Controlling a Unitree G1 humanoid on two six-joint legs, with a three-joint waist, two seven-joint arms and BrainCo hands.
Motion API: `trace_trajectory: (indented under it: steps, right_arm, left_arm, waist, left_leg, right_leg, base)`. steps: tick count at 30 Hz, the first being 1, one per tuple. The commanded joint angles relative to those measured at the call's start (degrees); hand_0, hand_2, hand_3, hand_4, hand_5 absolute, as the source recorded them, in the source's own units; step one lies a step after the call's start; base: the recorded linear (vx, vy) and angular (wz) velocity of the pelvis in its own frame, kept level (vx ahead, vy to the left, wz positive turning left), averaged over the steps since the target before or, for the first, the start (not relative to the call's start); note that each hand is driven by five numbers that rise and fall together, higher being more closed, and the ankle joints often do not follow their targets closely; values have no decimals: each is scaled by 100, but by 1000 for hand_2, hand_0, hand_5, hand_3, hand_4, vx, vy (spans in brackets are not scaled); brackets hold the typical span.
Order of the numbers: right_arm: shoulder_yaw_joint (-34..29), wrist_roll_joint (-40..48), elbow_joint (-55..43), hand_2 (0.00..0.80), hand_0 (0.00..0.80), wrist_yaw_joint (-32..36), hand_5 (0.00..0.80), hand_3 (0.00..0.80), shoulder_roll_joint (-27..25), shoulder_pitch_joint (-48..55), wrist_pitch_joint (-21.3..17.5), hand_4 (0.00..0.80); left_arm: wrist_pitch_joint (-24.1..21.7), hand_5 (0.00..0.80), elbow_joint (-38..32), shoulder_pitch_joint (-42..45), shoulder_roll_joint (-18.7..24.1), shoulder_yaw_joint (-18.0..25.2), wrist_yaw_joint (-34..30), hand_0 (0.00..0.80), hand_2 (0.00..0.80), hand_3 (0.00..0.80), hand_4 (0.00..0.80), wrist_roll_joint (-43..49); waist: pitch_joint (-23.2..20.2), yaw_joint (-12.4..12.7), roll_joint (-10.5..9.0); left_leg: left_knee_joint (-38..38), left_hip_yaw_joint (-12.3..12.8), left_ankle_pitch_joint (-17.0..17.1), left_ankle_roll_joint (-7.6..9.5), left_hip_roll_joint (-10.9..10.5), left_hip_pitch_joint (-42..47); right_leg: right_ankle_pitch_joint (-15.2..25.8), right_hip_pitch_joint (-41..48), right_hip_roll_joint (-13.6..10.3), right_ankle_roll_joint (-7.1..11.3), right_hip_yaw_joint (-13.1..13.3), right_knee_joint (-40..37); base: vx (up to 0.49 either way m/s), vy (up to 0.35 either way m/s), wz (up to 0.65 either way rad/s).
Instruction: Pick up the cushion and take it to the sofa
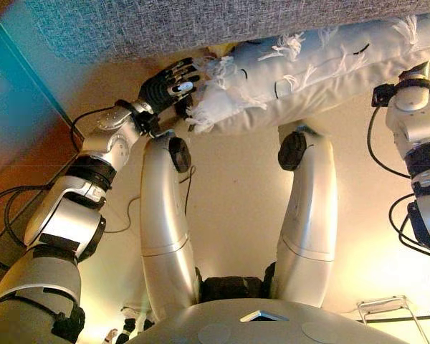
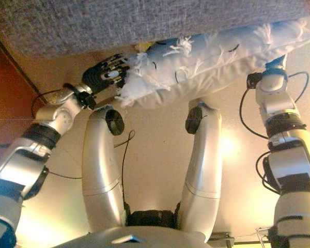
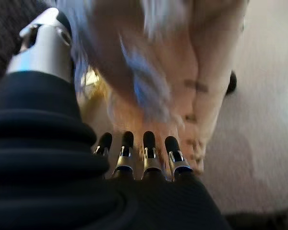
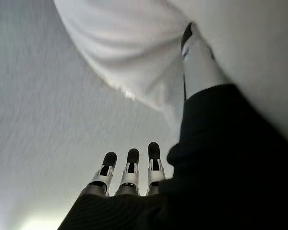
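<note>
The white fringed fabric cushion (image 1: 315, 75) hangs between both hands, its far side touching the front edge of the grey woven sofa (image 1: 201, 25). The left robot hand (image 1: 170, 87) is open at the fringed end. The right robot hand (image 4: 129, 177) is hidden behind the cushion in the head views; its wrist view shows straight fingers, thumb against fabric.
</note>
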Motion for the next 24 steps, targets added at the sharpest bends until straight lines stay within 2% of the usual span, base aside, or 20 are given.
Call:
trace_trajectory:
  steps: [1,7,13,14,15,19,22,23,24]
  right_arm:
    - [257,608,-960,0,0,862,0,0,-188,-142,-852,0]
    - [281,875,-1323,0,0,1615,0,0,-270,38,-872,0]
    - [300,1085,-1572,0,0,1934,0,0,-363,200,-841,0]
    - [314,1125,-1596,0,0,2047,0,0,-353,278,-839,0]
    - [294,1160,-1641,0,0,2118,0,0,-378,283,-850,0]
    - [280,1229,-1839,0,0,2285,0,0,-436,453,-830,0]
    - [251,1314,-1956,0,0,2540,0,0,-442,568,-828,0]
    - [267,1299,-1998,0,0,2642,0,0,-414,659,-808,0]
    - [262,1289,-2062,0,0,2725,0,0,-416,693,-770,0]
  left_arm:
    - [-131,800,-211,175,-52,-15,-220,800,800,800,800,-342]
    - [107,800,-344,312,11,-27,-490,800,800,800,800,-399]
    - [144,800,-459,467,61,-73,-438,800,800,800,800,-461]
    - [186,800,-464,534,48,-86,-472,800,800,800,800,-468]
    - [216,800,-493,520,64,-54,-479,800,800,800,800,-448]
    - [395,800,-590,675,83,-63,-593,800,800,800,800,-569]
    - [358,800,-683,807,63,-22,-564,800,800,800,800,-599]
    - [357,800,-712,903,42,-34,-553,800,800,800,800,-611]
    - [373,800,-754,941,42,-12,-551,800,800,800,800,-616]
  waist:
    - [-56,-57,16]
    - [-56,-71,-87]
    - [-56,-88,-125]
    - [-56,-84,-121]
    - [-56,-88,-137]
    - [-56,-98,-157]
    - [-56,-98,-157]
    - [-56,-86,-145]
    - [-56,-86,-147]
  left_leg:
    - [-633,-85,497,-186,-195,-151]
    - [-659,-98,529,-207,-265,-151]
    - [-550,-114,525,-196,-311,-151]
    - [-269,-174,287,-238,-313,-151]
    - [-478,-118,493,-190,-317,-151]
    - [-352,-116,480,-174,-341,-151]
    - [-280,-136,473,-169,-354,-151]
    - [19,-200,224,-214,-354,-151]
    - [-3,-202,268,-210,-365,-151]
  right_leg:
    - [100,280,-56,411,-60,-45]
    - [176,280,-83,443,-38,-109]
    - [210,280,-104,453,-6,-63]
    - [4,280,-100,506,44,212]
    - [184,280,-110,451,4,-12]
    - [186,280,-129,441,35,56]
    - [182,280,-136,443,47,94]
    - [-34,280,-128,499,95,389]
    - [-2,280,-131,495,93,367]
  base:
    - [11,-34,3]
    - [2,-6,0]
    - [19,-1,4]
    - [0,0,0]
    - [0,0,0]
    - [-10,-1,1]
    - [26,-2,-1]
    - [65,-6,-2]
    - [77,-8,0]
